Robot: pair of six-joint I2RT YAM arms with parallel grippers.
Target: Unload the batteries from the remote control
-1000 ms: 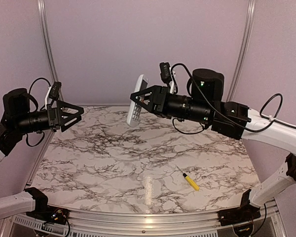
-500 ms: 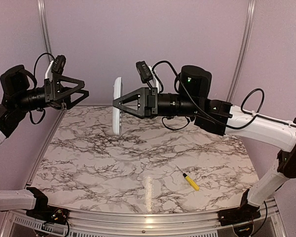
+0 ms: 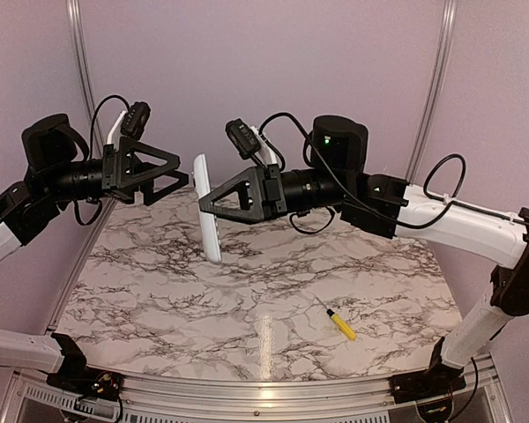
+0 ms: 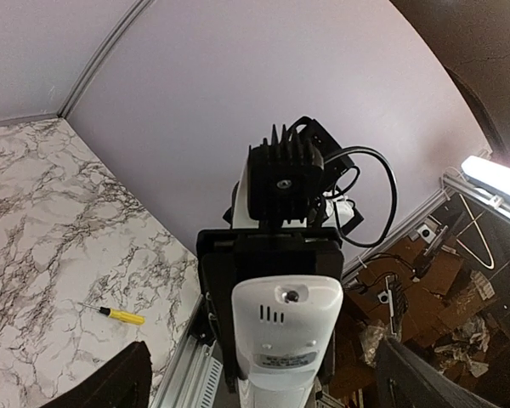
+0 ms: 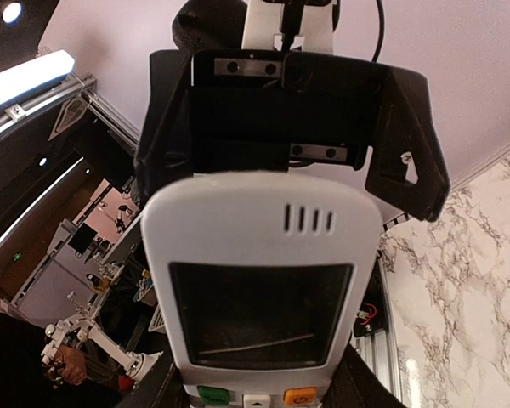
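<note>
The remote control is a slim white plastic slab with rounded ends. It hangs in the air above the far left part of the table, tilted about halfway between upright and flat with its lower end toward the near side. In the overhead view it shows almost edge-on.

In the right wrist view its front carries a dark glossy rectangular screen. Four short slots sit above the screen, and the tops of a green, a white and an orange button sit below it. In the left wrist view its back is smooth and plain, with a small round screw near the top, three short slots and a panel of fine print too small to read.

The right gripper reaches in from the right on a level arm and is clamped on the remote partway down its length, one black triangular finger on each long edge. The screen side faces its wrist camera.

The left gripper comes in from the opposite side, pointing at the remote's back. Its jaws are spread wide and hold nothing. Its fingers show at the two bottom corners of its own view with the remote between them. From above, its tips are just beside the remote, seemingly not touching.

The table top is glossy white marble pattern with grey veins. A small screwdriver with a yellow handle and thin metal shaft lies on its near right part, well apart from both grippers.
</note>
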